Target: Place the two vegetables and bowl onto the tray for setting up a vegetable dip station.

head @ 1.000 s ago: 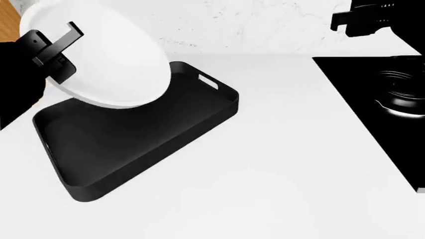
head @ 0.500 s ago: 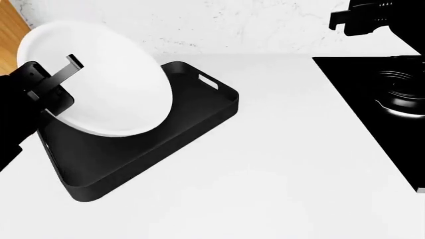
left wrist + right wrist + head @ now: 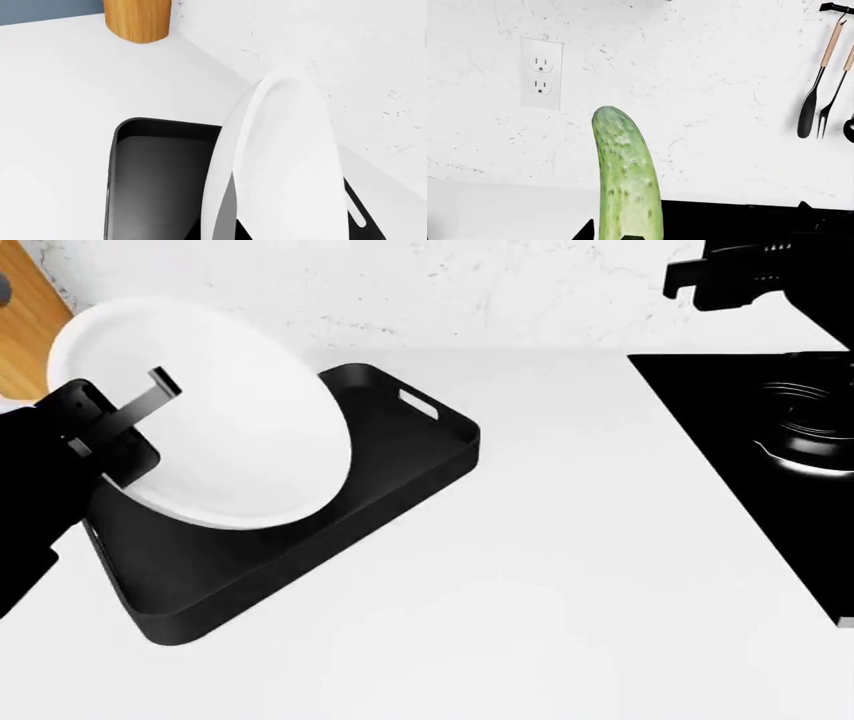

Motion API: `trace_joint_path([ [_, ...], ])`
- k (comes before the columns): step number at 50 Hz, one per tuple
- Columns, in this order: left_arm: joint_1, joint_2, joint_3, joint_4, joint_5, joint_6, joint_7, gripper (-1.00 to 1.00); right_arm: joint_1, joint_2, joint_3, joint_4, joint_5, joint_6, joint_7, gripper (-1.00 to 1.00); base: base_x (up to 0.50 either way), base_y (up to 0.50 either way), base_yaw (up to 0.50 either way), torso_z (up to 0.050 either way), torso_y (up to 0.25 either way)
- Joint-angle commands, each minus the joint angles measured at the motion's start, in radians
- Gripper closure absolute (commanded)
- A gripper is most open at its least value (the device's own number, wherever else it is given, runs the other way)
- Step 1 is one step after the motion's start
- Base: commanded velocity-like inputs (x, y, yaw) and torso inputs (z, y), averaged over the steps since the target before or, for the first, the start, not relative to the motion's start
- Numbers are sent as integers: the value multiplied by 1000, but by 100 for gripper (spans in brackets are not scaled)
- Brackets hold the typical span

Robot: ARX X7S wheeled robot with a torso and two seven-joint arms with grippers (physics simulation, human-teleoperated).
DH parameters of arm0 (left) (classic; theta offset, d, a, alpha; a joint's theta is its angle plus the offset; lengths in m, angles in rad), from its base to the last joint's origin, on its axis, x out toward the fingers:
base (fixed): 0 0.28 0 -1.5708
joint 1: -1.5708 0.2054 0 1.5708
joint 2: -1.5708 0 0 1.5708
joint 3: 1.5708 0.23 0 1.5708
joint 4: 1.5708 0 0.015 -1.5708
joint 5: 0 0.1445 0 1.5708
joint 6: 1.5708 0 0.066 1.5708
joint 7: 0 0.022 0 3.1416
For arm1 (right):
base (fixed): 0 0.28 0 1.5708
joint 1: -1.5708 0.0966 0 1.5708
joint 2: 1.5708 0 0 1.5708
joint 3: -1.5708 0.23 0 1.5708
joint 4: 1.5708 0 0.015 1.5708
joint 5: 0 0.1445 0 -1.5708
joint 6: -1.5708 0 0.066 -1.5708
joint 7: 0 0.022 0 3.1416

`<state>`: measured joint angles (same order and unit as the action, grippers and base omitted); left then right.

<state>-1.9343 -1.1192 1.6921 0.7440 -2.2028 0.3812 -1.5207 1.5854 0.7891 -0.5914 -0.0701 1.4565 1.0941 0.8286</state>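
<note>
White bowl [image 3: 214, 420], pinched at its rim by your left gripper [image 3: 127, 415], hangs steeply tilted over the near-left end of the tray [image 3: 400, 475], while your right gripper clasps the cucumber [image 3: 626, 180] upright, well apart above the stovetop [image 3: 761, 430].

This is a home kitchen, rendered in simulation. A plain white worktop [image 3: 561, 570] runs up to a white, marble-veined wall [image 3: 707, 100], and a black stovetop [image 3: 761, 450] with a round burner ring is set into the worktop at the robot's right. On the wall sit a double electrical outlet [image 3: 541, 73] and a row of hanging cooking utensils [image 3: 820, 75] with wooden handles, a fork among them. A wooden block stands at the far left.
</note>
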Motion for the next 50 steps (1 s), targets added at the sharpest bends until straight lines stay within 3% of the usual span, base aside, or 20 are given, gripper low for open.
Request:
trace_joint_path([
  [1,-14,1,1,2,11,10,-15,100,4,2,2,-2,-5,3,1,100,0,0,0,0,0],
  [10,-14,5,23,6,0,6,-22,100,2,5,-2,-2,-12,-2,-4,100,0,0,0,0,0],
  [11,-12,5,23,7,-6,10,-18,-100,3,5,-1,-3,-10,-1,-3,100,0,0,0,0,0],
  [37,-66,20,55,7,-20,-10,-29,-100,9,2,-8,3,-8,-3,-4,100,0,0,0,0,0],
  [43,-166,7,97,-6,-15,-38,-45,-100,7,-6,-14,5,-12,-7,-7,100,0,0,0,2,2],
  [50,-372,-17,202,-39,1,-79,-47,-100,-1,-62,-63,25,-57,-14,-55,100,0,0,0,0,0],
])
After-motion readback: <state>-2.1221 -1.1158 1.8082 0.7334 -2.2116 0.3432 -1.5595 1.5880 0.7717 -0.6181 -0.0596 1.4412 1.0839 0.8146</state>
